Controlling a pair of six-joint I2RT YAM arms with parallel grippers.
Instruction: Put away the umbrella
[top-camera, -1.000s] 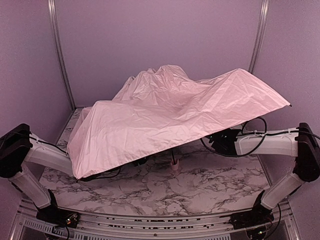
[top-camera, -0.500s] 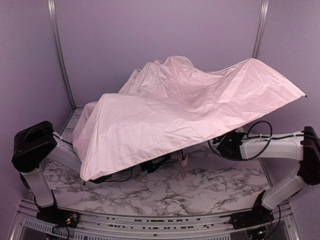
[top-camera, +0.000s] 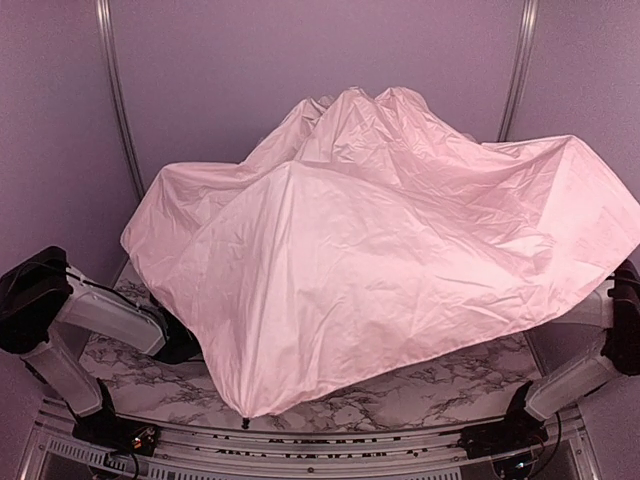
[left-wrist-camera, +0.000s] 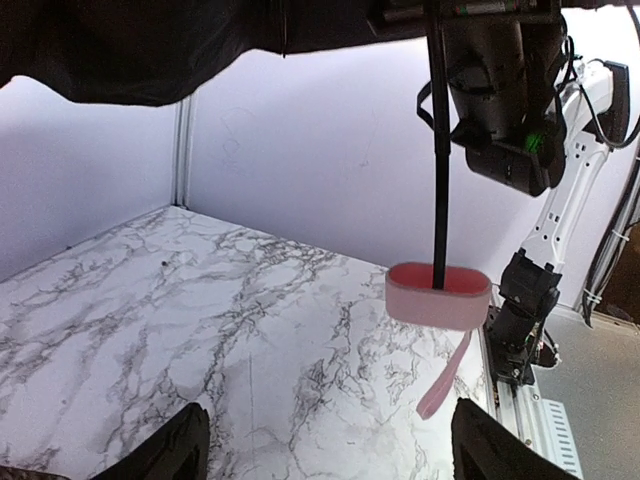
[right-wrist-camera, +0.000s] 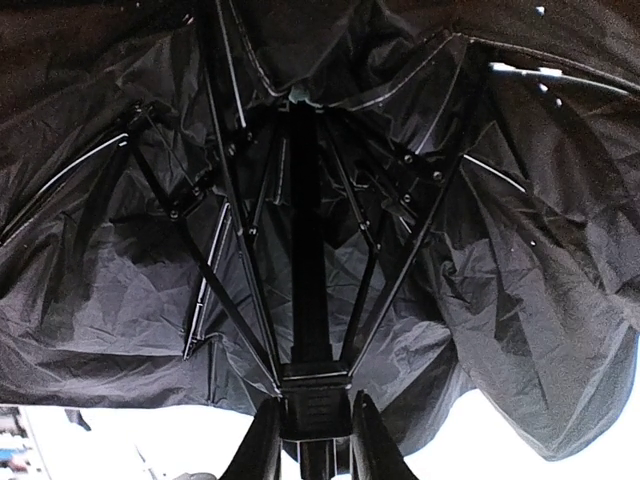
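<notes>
The umbrella (top-camera: 380, 250) is open, and its pale pink canopy covers most of the top view and hides both grippers there. In the left wrist view its thin black shaft (left-wrist-camera: 439, 150) hangs down to the small pink handle (left-wrist-camera: 438, 294), which floats above the table with a pink wrist strap (left-wrist-camera: 445, 378) dangling. My right gripper (right-wrist-camera: 312, 432) is shut on the black runner (right-wrist-camera: 314, 395) under the black lining and ribs (right-wrist-camera: 200, 260). My left gripper (left-wrist-camera: 325, 455) is open and empty, well above the table, short of the handle.
The marble tabletop (left-wrist-camera: 200, 300) lies below the handle. Purple walls (top-camera: 300, 60) close in the back and sides. The right arm's base (left-wrist-camera: 525, 310) stands by the table's edge rail (top-camera: 300, 440). The canopy's rim tip (top-camera: 245, 420) hangs near the front edge.
The canopy has swung up and forward and spread out, now draping down over both grippers and the handle in the top view. The left arm has barely moved under it.
</notes>
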